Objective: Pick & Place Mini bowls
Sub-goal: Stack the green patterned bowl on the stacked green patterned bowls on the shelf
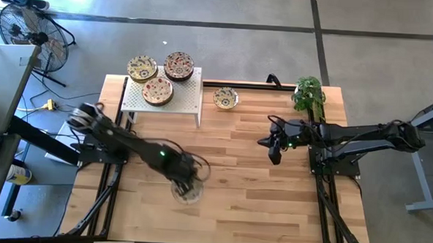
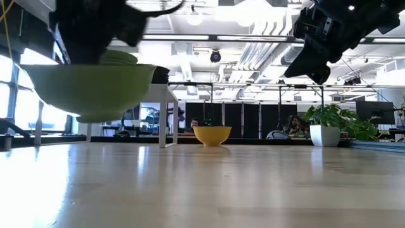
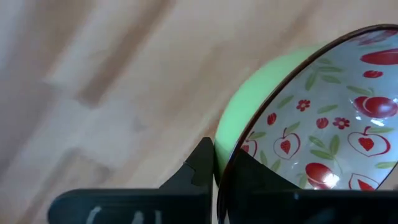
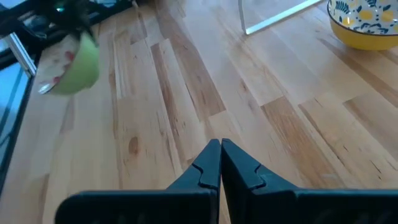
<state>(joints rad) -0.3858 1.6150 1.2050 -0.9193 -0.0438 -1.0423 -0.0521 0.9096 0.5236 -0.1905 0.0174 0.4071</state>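
Observation:
My left gripper (image 1: 187,180) is shut on a mini bowl (image 3: 311,124), green outside and white inside with red fruit and flower prints, above the table's near left part. That bowl also shows in the low view (image 2: 95,88) and the right wrist view (image 4: 71,62). Three patterned mini bowls (image 1: 158,91) sit on the white perforated rack (image 1: 188,98) at the far left. A yellow mini bowl (image 1: 225,98) stands on the table beside the rack. My right gripper (image 1: 274,150) hangs shut and empty over the table's right half. My left gripper pinches the bowl's rim (image 3: 227,152), one finger (image 3: 202,168) on the green outer wall and the other (image 3: 261,180) inside the bowl. The fingers come from above, pointing down. The bowl hangs clear of the table, its underside (image 2: 95,114) well above the wood.
A potted plant (image 1: 309,95) stands at the far right corner. The rack's legs (image 4: 273,18) rest on the table's far left part. Bare wooden tabletop (image 1: 250,196) spreads between the two arms and along the near edge.

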